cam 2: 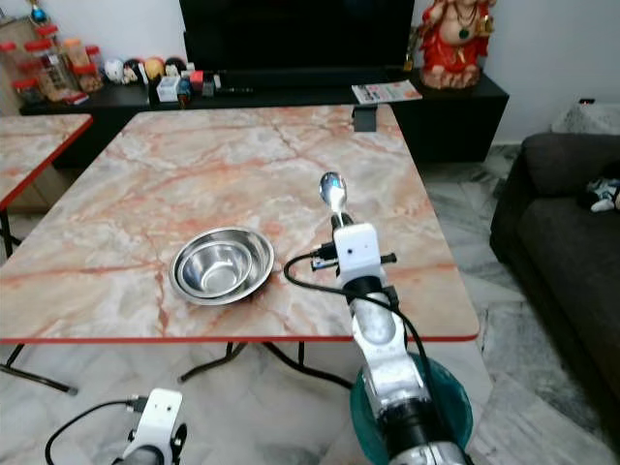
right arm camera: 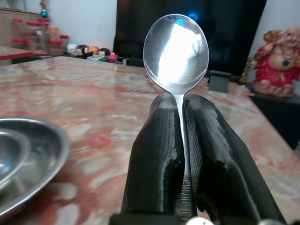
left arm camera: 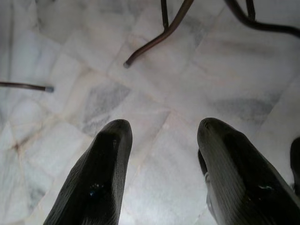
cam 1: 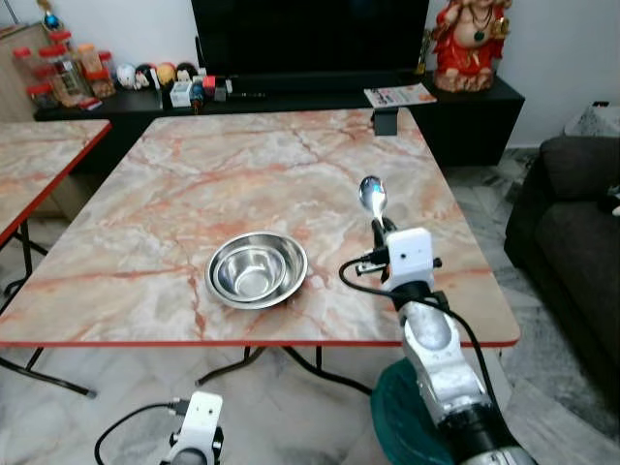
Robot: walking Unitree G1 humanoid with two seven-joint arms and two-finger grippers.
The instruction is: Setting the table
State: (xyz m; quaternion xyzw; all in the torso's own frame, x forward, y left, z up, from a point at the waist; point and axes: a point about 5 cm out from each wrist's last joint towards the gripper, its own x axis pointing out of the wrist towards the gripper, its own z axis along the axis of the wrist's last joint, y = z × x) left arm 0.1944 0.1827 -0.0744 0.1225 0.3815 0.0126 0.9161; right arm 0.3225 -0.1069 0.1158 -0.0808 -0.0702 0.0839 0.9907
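The right gripper (right arm camera: 180, 140) pinches the spoon (right arm camera: 176, 54); lower it flat just right of the bowl (cam 1: 257, 268), probably clear of the rim.

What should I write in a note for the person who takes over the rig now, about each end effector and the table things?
Right end effector: shut on the spoon, held over the marble table, to the right of the steel bowls, bowl end pointing away from the robot.
Left end effector: open, hanging low over the floor.
Done: two nested steel bowls sit near the table's front edge.
Left: probably lay the spoon on the table beside the bowls, then let go.
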